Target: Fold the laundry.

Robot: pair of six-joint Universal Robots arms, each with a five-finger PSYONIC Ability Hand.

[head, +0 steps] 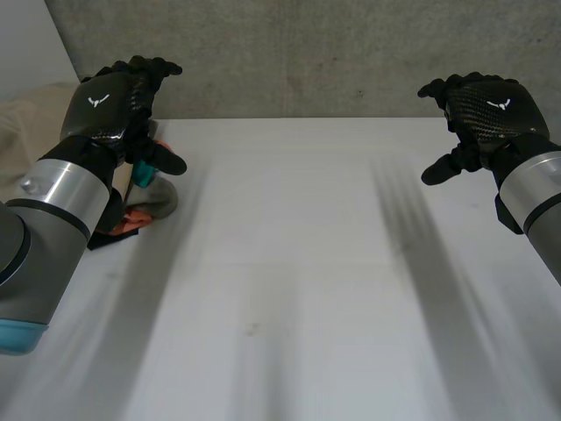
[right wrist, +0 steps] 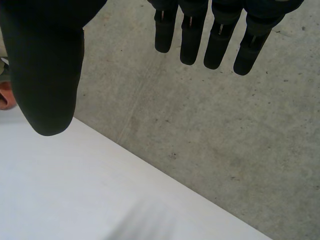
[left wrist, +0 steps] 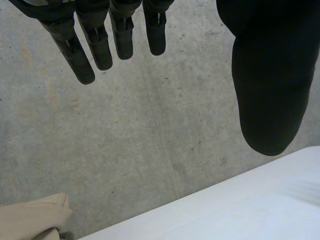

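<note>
Laundry bundle (head: 149, 207) is lying crumpled at the table's (head: 289, 263) left edge beneath the left hand (head: 118, 101), which, like the right hand (head: 486, 110), is hovering spread and empty; folding is seemingly unstarted, next calling for drawing it to centre.

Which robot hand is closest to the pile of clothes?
The left hand, which is close over the pile of clothes at the side of the table. The right hand is far across on the other side.

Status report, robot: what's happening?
Left hand open, empty. Right hand open, empty. Laundry pile by left edge of table, below left hand. Nothing in the way.
</note>
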